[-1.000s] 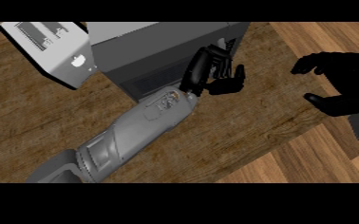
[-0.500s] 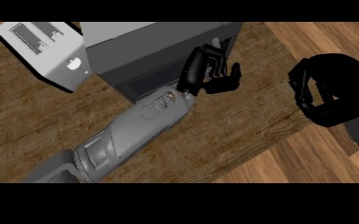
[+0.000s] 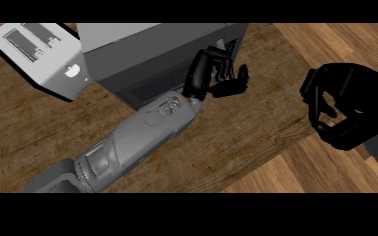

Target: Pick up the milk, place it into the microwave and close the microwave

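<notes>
Your right hand (image 3: 341, 105) is turning inward since the earlier frame, its fingers now curling narrow with nothing visible between them. Your left hand (image 3: 218, 77) is resting against the microwave's (image 3: 151, 60) closed front, fingers loosely bent, holding nothing. You are not seeing the milk anywhere. Well left of those fingers, a toaster (image 3: 44, 57) is sitting.

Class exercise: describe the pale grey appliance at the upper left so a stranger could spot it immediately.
Start at the large dark grey microwave on the wooden counter. Directly to its left sits a smaller toaster. It is pale grey, with slots on top and a small knob on its side, unlike the dark box beside it.
</notes>
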You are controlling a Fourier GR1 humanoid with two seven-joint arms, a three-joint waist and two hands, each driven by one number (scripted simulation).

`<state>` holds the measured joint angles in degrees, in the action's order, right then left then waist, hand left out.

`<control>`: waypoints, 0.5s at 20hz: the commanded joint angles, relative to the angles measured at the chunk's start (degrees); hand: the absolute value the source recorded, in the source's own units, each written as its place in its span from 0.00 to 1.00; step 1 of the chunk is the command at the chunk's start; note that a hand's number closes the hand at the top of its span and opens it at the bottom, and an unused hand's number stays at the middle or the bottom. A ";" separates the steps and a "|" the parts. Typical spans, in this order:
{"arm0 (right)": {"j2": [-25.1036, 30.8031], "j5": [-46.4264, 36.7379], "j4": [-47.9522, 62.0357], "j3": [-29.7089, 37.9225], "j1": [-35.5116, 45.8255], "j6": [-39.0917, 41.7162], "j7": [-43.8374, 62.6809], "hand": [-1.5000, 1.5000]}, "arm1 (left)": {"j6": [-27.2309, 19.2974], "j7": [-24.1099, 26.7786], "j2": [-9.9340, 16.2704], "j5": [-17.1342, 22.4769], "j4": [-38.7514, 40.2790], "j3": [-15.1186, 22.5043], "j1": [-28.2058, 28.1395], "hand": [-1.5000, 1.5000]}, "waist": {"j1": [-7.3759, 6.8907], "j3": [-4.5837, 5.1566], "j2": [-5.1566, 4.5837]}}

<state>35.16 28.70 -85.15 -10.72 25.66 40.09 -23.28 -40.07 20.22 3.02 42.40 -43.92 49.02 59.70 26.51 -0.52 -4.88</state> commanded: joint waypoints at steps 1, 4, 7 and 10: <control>-0.30 1.00 -1.57 -0.83 -0.73 3.66 -2.55 1.00 | 1.07 -0.42 -2.87 -0.04 2.92 -0.27 4.84 1.00 | 1.38 -0.24 -0.95; -0.23 1.68 -3.57 -1.60 -0.85 3.48 -1.33 1.00 | 0.11 -0.29 -2.86 -0.09 3.06 0.12 4.61 1.00 | 1.85 -0.14 -0.68; -0.30 2.52 -4.78 -1.65 -1.24 3.25 -0.96 1.00 | -0.51 0.01 -2.86 0.27 2.91 -0.11 4.59 1.00 | 1.94 -0.15 -0.78; 1.81 1.38 -5.23 -6.63 -4.06 6.59 3.13 1.00 | -2.25 -5.05 -2.92 4.26 5.13 -2.29 1.50 1.00 | -0.39 0.05 -1.96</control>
<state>35.87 30.43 -89.74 -13.91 23.43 41.62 -20.32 -43.45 20.18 1.86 43.81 -43.81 48.05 59.98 26.30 -0.48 -5.13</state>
